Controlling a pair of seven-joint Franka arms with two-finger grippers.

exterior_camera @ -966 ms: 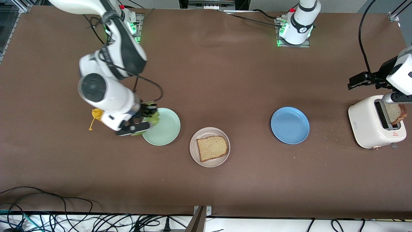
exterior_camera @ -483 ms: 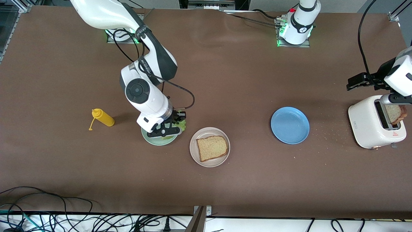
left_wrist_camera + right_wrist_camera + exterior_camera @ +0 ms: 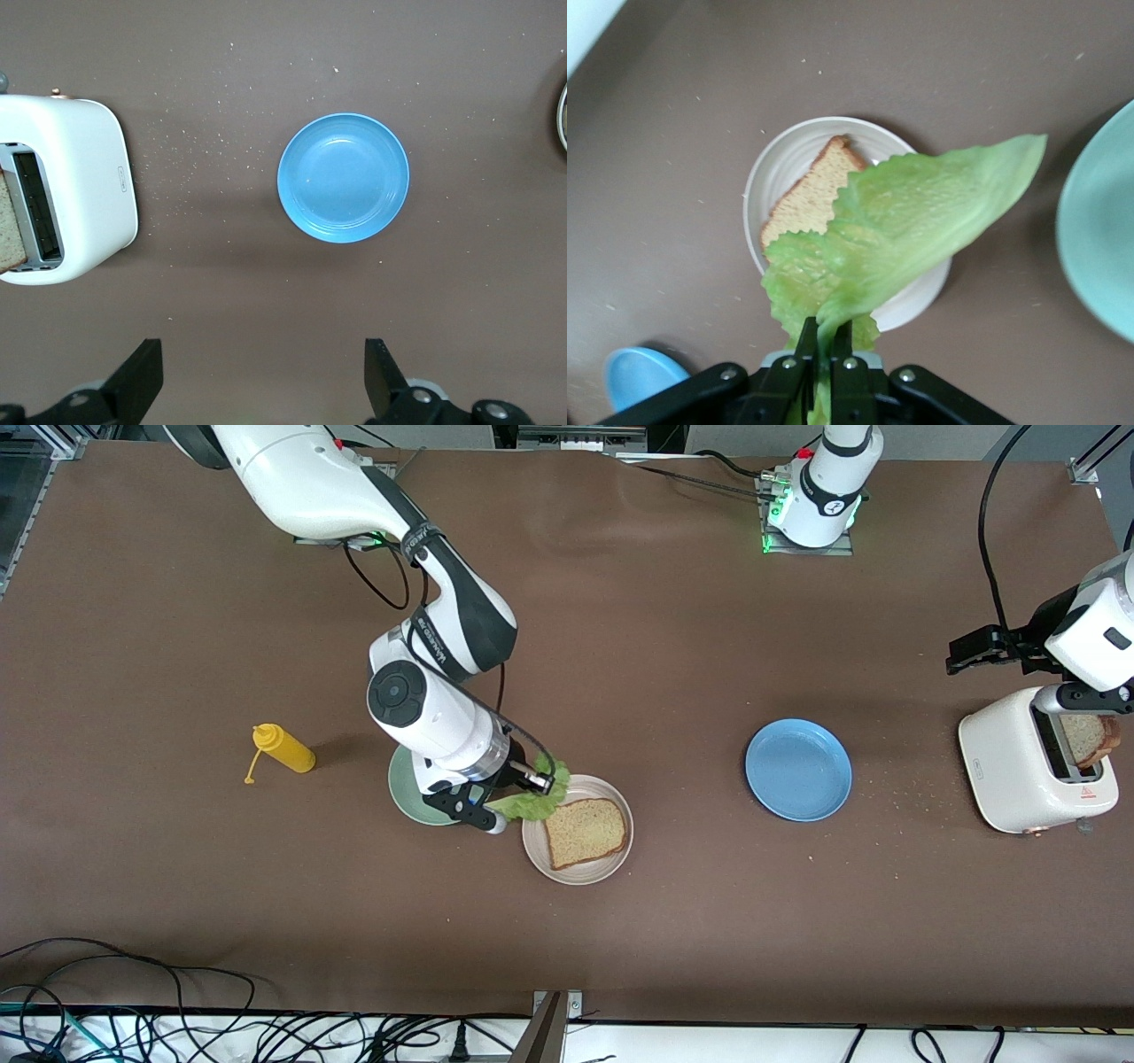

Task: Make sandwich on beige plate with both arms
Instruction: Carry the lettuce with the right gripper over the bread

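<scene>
Lettuce step: right gripper [image 3: 532, 779] jaws clamped on lettuce leaf [image 3: 904, 221] over beige plate [image 3: 567, 868] rim, bread slice [image 3: 585, 831] just below; next centre over bread, release; left gripper [image 3: 261, 376] waits, jaws wide, empty, over desk near toaster [image 3: 1019, 771]

2 white arms [image 3: 310, 478] with black joint bands, a round black joint cap [image 3: 390, 693], loose black cables [image 3: 390, 584], green base lights [image 3: 769, 538] and black tools [image 3: 824, 376].
</scene>
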